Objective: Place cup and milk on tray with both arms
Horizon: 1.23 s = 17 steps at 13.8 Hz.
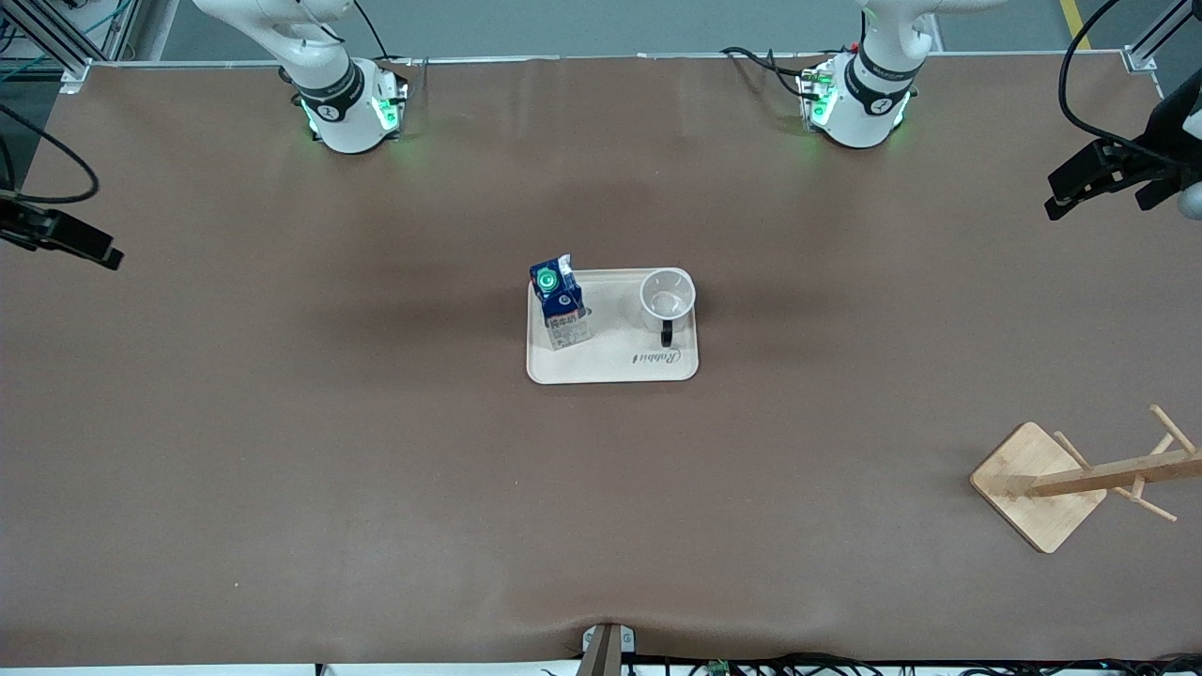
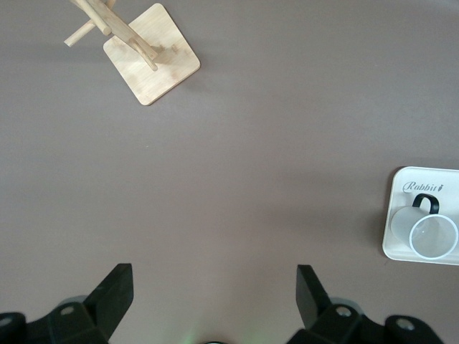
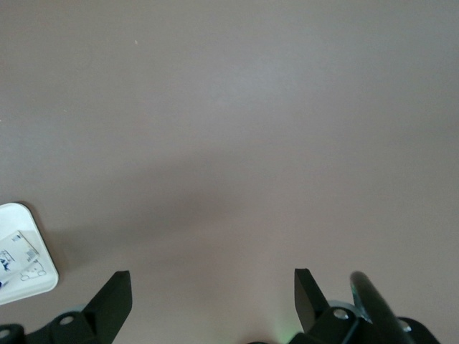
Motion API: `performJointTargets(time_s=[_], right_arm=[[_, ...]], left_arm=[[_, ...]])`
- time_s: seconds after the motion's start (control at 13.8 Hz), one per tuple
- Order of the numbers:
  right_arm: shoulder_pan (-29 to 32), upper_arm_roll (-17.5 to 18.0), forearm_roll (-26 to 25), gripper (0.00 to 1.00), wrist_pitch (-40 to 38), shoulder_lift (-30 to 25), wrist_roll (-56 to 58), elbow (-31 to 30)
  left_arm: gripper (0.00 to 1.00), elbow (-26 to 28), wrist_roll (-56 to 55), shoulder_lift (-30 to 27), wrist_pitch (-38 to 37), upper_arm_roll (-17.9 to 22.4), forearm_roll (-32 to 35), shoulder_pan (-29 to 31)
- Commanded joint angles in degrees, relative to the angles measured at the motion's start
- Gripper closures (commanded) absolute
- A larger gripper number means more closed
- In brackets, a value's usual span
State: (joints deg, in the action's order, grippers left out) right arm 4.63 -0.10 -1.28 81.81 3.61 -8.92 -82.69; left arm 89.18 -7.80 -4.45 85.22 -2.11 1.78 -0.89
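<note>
In the middle of the brown table (image 1: 376, 451) lies the cream tray (image 1: 601, 361), and both things of the task already stand on it. The milk carton (image 1: 561, 305) is upright at the tray's end toward the right arm, its green cap facing up. The white cup (image 1: 668, 299) stands upright at the tray's end toward the left arm, its mouth open upward and its black handle turned toward the front camera. Carton and cup are apart, with bare tray between them.

The left gripper (image 1: 1108, 178) hangs in the air over bare table at the left arm's end, well away from the tray; its fingers (image 2: 115, 290) are spread wide and hold nothing. The right gripper (image 1: 66, 239) hangs over bare table at the right arm's end, likewise far from the tray, its fingers (image 3: 115, 294) spread wide and empty.

A wooden rack (image 1: 1080, 479) with pegs stands on its square base near the left arm's end, nearer to the front camera than the tray.
</note>
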Motion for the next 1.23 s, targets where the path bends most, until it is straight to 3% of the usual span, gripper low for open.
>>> performJointTargets(time_s=[0.0, 1.16], right_arm=[[1.09, 1.24, 1.28, 0.00, 0.72, -2.55, 1.10, -2.12], [-0.85, 1.33, 1.99, 0.00, -0.25, -4.31, 1.10, -2.12]], left_arm=[[0.00, 0.12, 0.41, -0.39, -0.58, -0.08, -1.08, 0.27], [0.00, -0.14, -0.11, -0.03, -2.16, -1.49, 1.03, -0.25]])
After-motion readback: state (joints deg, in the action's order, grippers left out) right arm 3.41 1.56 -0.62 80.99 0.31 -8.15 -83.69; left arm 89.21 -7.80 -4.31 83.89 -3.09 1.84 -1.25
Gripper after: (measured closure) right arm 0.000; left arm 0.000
